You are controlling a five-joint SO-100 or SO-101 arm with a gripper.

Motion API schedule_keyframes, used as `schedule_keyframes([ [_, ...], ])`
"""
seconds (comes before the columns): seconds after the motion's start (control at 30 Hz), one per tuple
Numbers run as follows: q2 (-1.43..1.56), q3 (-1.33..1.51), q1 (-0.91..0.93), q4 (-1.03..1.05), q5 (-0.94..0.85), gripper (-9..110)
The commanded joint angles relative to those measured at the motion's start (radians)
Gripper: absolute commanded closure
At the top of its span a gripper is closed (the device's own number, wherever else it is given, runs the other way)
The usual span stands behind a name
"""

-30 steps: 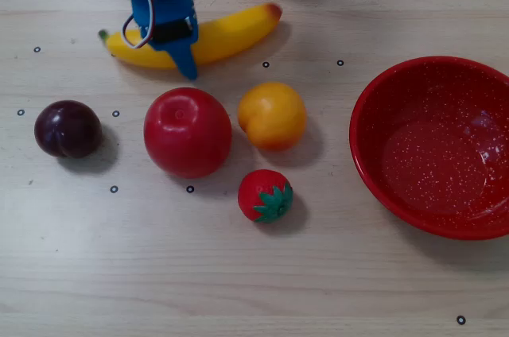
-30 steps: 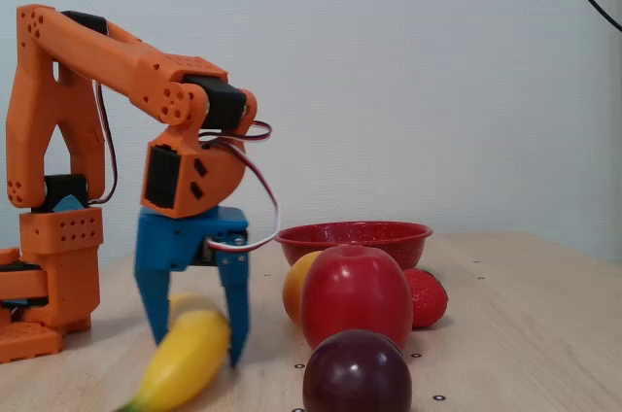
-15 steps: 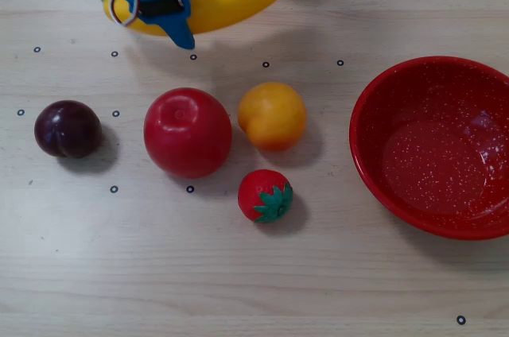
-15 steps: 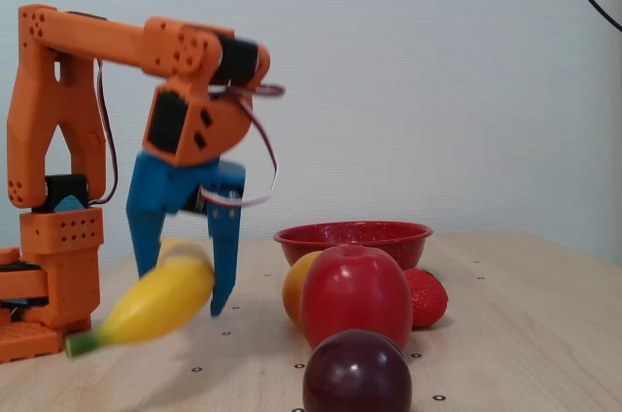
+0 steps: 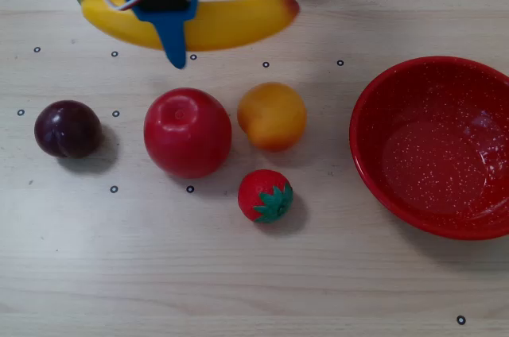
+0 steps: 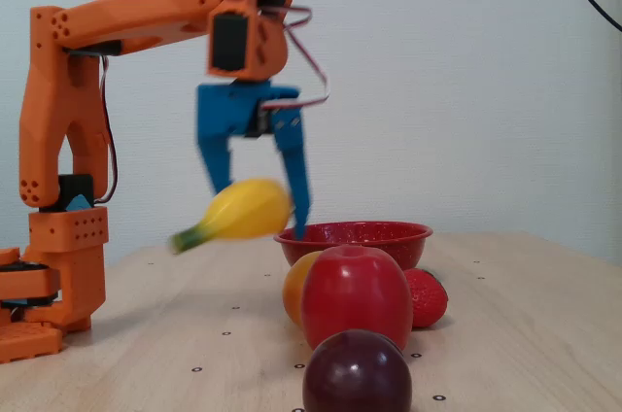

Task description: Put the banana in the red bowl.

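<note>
Banana [image 6: 238, 213] pinched btwn 2 blue fingers [image 6: 294, 179] of gripper [image 6: 260, 208], lifted off table [image 6: 525, 334], left of red bowl [image 6: 355, 240] in fixed view.

Overhead view: bowl [image 5: 374, 158] right of apple [image 5: 188, 132], peach [image 5: 272, 116], strawberry [image 5: 265, 195].

Between my hand [image 5: 176, 43] and the red bowl [image 5: 374, 162], the desk [image 5: 334, 273] is bare; apple [image 5: 188, 132], orange fruit [image 5: 272, 116] and strawberry [image 5: 266, 195] stand clustered beside that path.
</note>
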Motion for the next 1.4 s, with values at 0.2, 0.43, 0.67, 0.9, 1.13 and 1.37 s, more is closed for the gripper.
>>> schedule_keyframes([
  [0.2,0.17,-0.158,0.209,0.074,-0.132,101],
  [0.43,0.193,-0.198,0.436,-0.018,-0.21,101],
  [0.67,0.196,-0.195,0.623,-0.127,-0.239,101],
  [0.9,0.178,-0.133,0.758,-0.364,-0.178,101],
  [1.13,0.092,-0.041,0.859,-0.6,-0.055,101],
  [1.37,0.0,0.012,0.916,-0.683,-0.008,101],
])
